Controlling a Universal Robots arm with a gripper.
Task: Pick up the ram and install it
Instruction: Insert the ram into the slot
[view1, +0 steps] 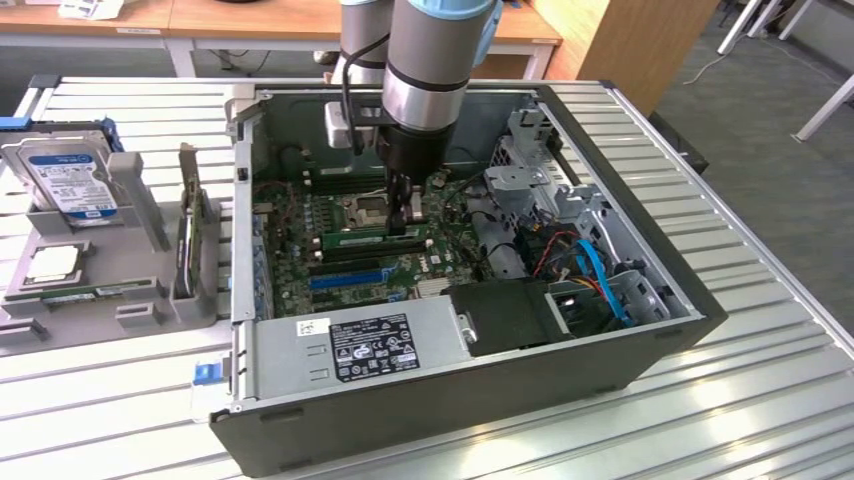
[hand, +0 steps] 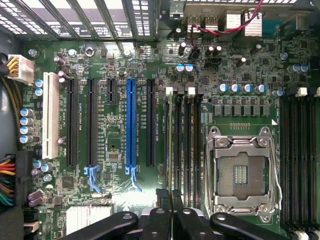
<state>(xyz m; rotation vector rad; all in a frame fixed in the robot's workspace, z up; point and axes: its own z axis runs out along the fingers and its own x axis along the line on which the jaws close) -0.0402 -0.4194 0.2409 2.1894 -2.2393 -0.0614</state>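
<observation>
the ram (view1: 374, 240) sits on edge in a slot just beside the cpu socket (view1: 370, 208), on the side of the socket that faces the long blue slot (view1: 350, 281). now run your eye across the exterior view. far off to the exterior view's left of the socket, outside the computer case (view1: 674, 325), you see a grey holder (view1: 147, 312) on the counter (view1: 747, 400). it carries a hard drive (view1: 67, 180), a bare processor (view1: 54, 262) and a second green stick (view1: 94, 292). a wider green card (view1: 188, 235) stands upright in it, nearer the socket. at the socket itself your claw (view1: 406, 222) points straight down, clenched tight, with its fingertips (hand: 161, 196) right at one end of the ram. you cannot tell whether they pinch the stick or only bear on its top edge. to the exterior view's right of the socket lie blue cables (view1: 601, 280).
</observation>
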